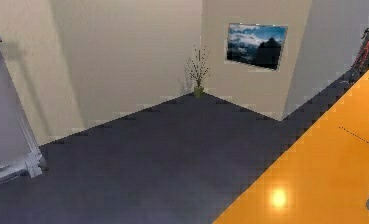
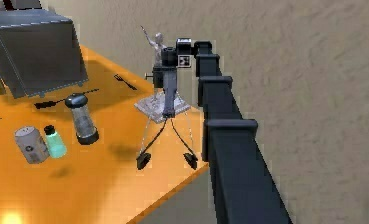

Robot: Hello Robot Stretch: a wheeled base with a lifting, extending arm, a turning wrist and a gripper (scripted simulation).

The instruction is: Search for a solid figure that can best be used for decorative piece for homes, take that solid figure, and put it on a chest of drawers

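A pale grey figure (image 2: 152, 42) with a raised arm stands on a light square base (image 2: 154, 105) on the orange table (image 2: 112, 170) in the arm side view. The dark arm (image 2: 227, 130) rises from the bottom edge to just right of the figure. My gripper (image 2: 168, 158) hangs with its dark body in front of the figure, and its two thin fingers (image 2: 146, 158) reach down over the tabletop. The figure stands at or behind the gripper, so I cannot tell whether it holds anything.
On the table stand a dark box (image 2: 37, 50), a dark jar (image 2: 84, 118), a grey can (image 2: 30, 145), a teal bottle (image 2: 55, 142), a fork and a knife. The forward view has the table's corner (image 1: 322, 175), dark floor (image 1: 142, 160), a corner plant (image 1: 197, 72), a wall picture (image 1: 256, 45) and grey furniture (image 1: 10, 115).
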